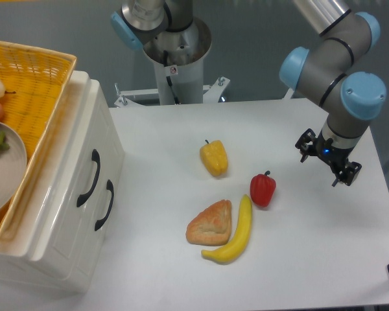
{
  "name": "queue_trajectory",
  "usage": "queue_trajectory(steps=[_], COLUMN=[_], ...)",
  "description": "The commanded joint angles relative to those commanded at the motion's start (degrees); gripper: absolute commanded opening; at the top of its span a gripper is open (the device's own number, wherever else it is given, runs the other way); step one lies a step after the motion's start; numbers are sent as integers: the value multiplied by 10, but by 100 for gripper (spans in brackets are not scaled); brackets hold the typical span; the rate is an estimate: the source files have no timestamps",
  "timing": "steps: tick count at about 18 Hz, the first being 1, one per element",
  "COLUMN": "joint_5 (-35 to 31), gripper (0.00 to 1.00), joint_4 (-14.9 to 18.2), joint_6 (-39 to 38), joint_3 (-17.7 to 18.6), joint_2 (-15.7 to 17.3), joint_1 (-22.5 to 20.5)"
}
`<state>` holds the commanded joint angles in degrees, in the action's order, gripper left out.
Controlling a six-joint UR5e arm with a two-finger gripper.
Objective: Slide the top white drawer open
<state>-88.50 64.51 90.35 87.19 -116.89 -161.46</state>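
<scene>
Nearest us, the cabinet (58, 214) is cut off at the left edge. Its top drawer (71, 162), glossy white with a curved black handle (89, 178), sits flush. Farther right, we see the gripper (329, 167) above the table (311, 246), jaws spread, holding nothing.

No readable text anywhere. Small red-and-white sticker (173, 69) on robot base column (178, 61), print too tiny to make out. No brand, number or label legible on arm, white cabinet, basket or food items on counter.
</scene>
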Motion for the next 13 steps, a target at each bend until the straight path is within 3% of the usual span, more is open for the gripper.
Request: queue_trajectory(steps=[13], joint_5=[-5], gripper=[100], joint_4=[-2], joint_6=[-8], joint_3=[5], joint_2=[5], joint_1=[3])
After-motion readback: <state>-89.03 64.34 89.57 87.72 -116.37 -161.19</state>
